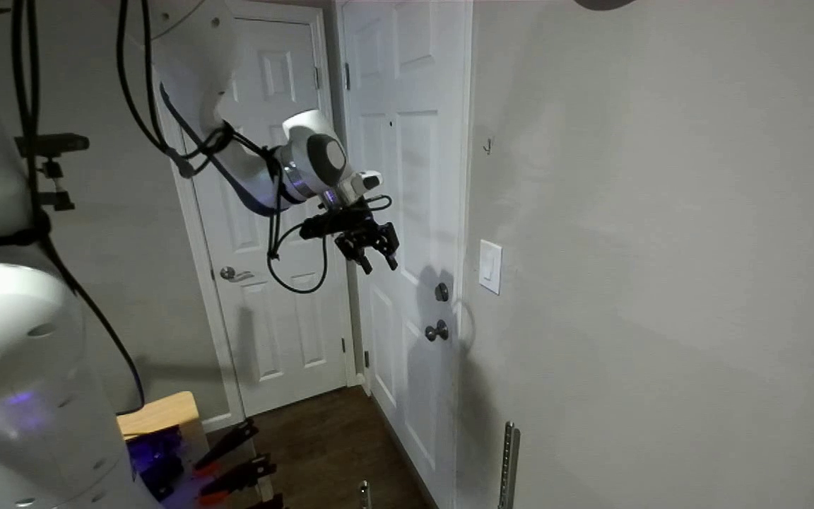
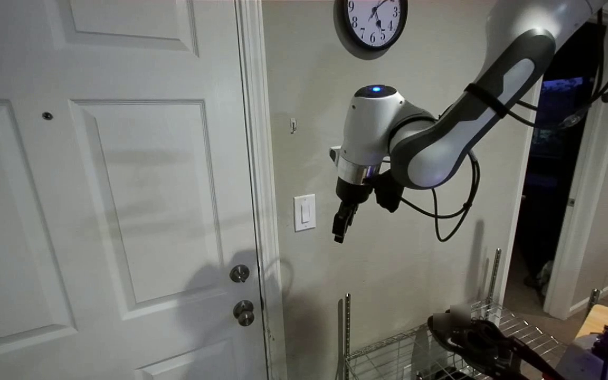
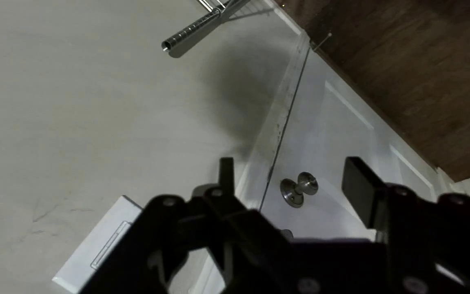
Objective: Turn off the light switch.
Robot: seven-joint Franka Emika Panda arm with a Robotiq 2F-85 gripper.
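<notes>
Pale wall [image 1: 661, 254]: light switch [image 2: 304, 212] beside white door [image 2: 116, 190]. Fingers [image 3: 359, 192] spread wide, empty.

In an exterior view we see the arm [image 1: 198, 49] extend from the left, its black gripper [image 1: 380, 268] spread and pointing downward in front of a white door [image 1: 417, 170]. Farther right — apart from the gripper — the light switch [image 1: 490, 266] sits upright on the pale wall [image 1: 661, 247]. We find a round knob [image 1: 437, 330] on that door, a lever handle [image 1: 236, 274] on another door [image 1: 276, 78] and dark flooring [image 1: 315, 445] below.
</notes>
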